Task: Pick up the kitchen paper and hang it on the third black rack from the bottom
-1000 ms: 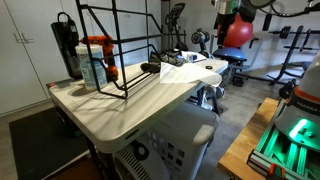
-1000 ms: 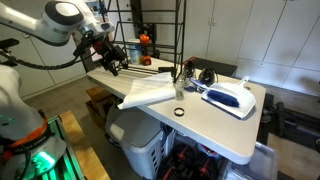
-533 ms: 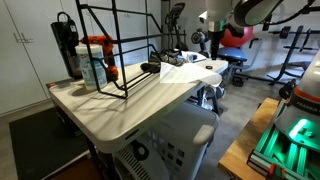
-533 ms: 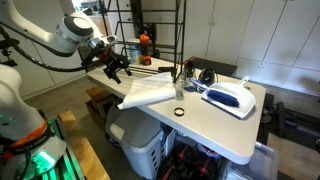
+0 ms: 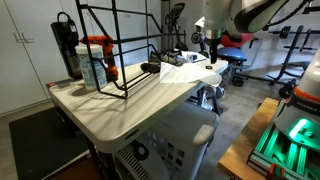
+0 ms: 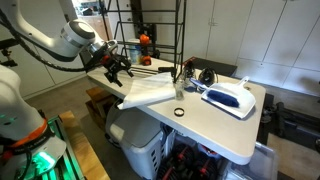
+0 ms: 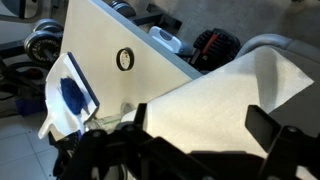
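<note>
Smooth, faintly glossy white table [image 6: 215,125]; thin black metal wire rack [image 5: 120,50], matt finish; soft, matt white kitchen paper sheet [image 6: 150,93], lightly creased.

Even indoor light, perhaps slightly soft.

A white arm [image 6: 70,35] of rounded links with grey joints is fitted behind the black gripper [image 6: 118,70].
</note>
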{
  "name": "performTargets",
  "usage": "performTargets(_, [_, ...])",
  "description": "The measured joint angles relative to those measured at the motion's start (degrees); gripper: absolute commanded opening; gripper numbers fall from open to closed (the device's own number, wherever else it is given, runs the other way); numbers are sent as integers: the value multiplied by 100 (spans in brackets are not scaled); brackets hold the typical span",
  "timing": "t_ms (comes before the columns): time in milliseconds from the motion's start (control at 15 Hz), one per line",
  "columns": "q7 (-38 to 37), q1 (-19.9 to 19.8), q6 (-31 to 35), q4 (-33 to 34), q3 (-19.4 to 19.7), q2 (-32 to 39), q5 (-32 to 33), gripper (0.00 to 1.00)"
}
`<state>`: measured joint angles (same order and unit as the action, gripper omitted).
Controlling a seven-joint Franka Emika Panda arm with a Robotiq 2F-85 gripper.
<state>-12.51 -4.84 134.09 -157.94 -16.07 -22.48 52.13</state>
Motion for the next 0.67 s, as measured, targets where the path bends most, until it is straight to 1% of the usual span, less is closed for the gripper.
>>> performTargets(200, [-177, 179, 185, -1, 113, 504, 440, 100])
performTargets(333, [-229, 288, 300, 11, 233, 823, 615, 100])
performTargets(667, [-275, 491, 618, 103, 484, 1369, 797, 100])
